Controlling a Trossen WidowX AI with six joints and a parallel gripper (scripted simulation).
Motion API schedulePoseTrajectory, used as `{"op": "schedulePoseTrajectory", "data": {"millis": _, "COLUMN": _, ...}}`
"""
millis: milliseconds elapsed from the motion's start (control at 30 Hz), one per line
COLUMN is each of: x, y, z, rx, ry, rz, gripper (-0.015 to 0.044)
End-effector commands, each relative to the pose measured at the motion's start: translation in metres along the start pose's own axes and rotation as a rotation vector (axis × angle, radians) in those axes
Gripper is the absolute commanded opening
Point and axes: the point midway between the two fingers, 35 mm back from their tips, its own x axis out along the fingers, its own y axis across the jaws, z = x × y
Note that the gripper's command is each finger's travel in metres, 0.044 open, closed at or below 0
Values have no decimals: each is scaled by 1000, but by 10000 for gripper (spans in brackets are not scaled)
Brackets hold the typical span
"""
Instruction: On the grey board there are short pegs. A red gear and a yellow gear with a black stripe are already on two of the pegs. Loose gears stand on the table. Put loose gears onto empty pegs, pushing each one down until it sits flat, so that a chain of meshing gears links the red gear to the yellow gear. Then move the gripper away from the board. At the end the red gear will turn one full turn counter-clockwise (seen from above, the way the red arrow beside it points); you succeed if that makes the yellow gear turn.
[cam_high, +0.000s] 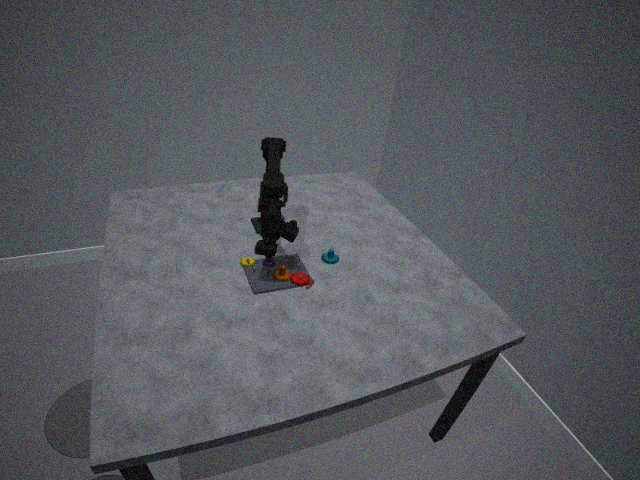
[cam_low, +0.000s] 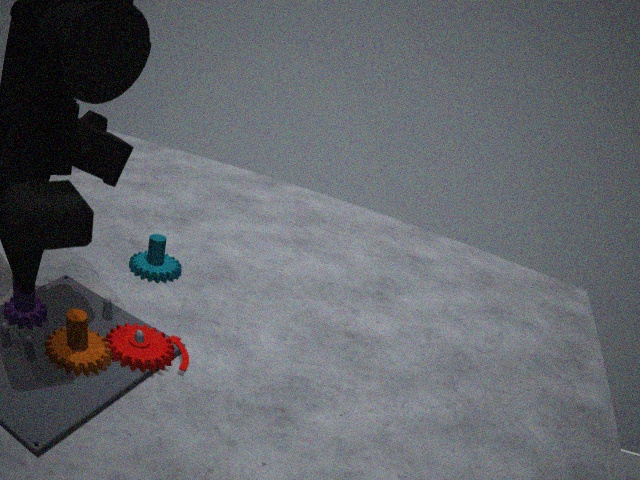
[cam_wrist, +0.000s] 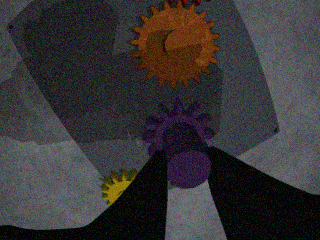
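My gripper (cam_high: 268, 256) (cam_low: 24, 289) (cam_wrist: 184, 156) is shut on the post of the small purple gear (cam_high: 268, 262) (cam_low: 24, 313) (cam_wrist: 178, 122), over the grey board (cam_high: 268, 286) (cam_low: 77, 408) (cam_wrist: 250, 100). Whether the purple gear touches the board or a peg is hidden. The orange gear (cam_high: 282, 275) (cam_low: 78, 351) (cam_wrist: 175, 65) is on the board, beside the red gear (cam_high: 299, 279) (cam_low: 140, 348) and seemingly in mesh with it. The yellow gear (cam_high: 248, 262) (cam_wrist: 117, 189) is at the board's far left corner, partly behind a finger in the wrist view. The teal gear (cam_high: 330, 257) (cam_low: 156, 267) stands on the table.
Bare pegs stand on the board, one (cam_low: 107, 310) behind the red gear and others near the orange gear's left in the exterior view. The red arrow (cam_high: 310, 283) (cam_low: 183, 355) lies beside the red gear. The arm rises behind the board.
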Motion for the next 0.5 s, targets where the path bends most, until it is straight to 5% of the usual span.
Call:
{"op": "schedulePoseTrajectory", "data": {"millis": 0, "x": 5, "y": 0, "z": 1, "rx": -80, "ry": -5, "rz": 2, "gripper": 0}}
{"op": "schedulePoseTrajectory", "data": {"millis": 467, "x": 24, "y": 0, "z": 1, "rx": -2, "ry": -5, "rz": 2, "gripper": 0}}
